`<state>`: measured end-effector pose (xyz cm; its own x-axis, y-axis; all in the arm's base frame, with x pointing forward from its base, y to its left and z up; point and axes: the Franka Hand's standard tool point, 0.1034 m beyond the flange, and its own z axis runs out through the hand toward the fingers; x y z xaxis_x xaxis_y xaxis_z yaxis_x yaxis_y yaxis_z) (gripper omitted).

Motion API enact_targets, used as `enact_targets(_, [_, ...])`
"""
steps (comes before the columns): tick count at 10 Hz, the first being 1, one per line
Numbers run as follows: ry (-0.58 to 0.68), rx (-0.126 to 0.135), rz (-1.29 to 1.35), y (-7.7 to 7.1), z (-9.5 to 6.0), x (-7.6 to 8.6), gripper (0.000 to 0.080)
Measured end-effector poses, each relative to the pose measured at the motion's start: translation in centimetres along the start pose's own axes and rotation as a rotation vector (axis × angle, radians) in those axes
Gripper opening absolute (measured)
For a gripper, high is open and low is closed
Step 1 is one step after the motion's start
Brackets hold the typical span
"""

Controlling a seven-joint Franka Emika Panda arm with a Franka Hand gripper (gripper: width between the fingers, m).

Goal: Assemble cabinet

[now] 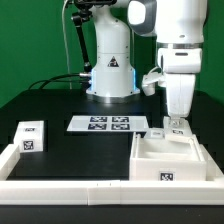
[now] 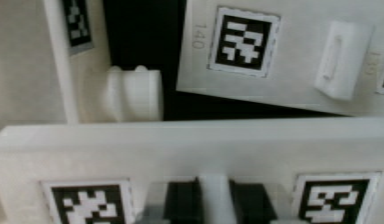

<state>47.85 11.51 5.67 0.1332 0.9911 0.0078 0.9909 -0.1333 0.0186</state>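
The cabinet (image 1: 168, 156) is a white open box with a tag on its front, at the exterior view's right. My gripper (image 1: 177, 124) reaches straight down at its far edge. In the wrist view my gripper (image 2: 210, 192) has its black fingers (image 2: 178, 202) closed on a thin white ridge of a white tagged part (image 2: 100, 160) with tags on both sides. Beyond it lie a white tagged panel (image 2: 242, 45) and a round white knob (image 2: 128, 92). A small white tagged block (image 1: 30, 137) sits at the exterior view's left.
The marker board (image 1: 108, 124) lies in the middle before the robot base (image 1: 110, 75). A low white border wall (image 1: 70, 187) runs along the front and left. Cables trail behind the base.
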Motion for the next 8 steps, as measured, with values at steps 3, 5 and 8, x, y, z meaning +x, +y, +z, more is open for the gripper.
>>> enact_targets(3, [0.004,-0.017,0.012,3.6,0.1,-0.2,0.007])
enact_targets(5, [0.008,-0.026,-0.017,5.4,0.1,-0.3,0.007])
enact_targets(8, [0.012,-0.034,-0.046,6.0,0.0,-0.3,0.007])
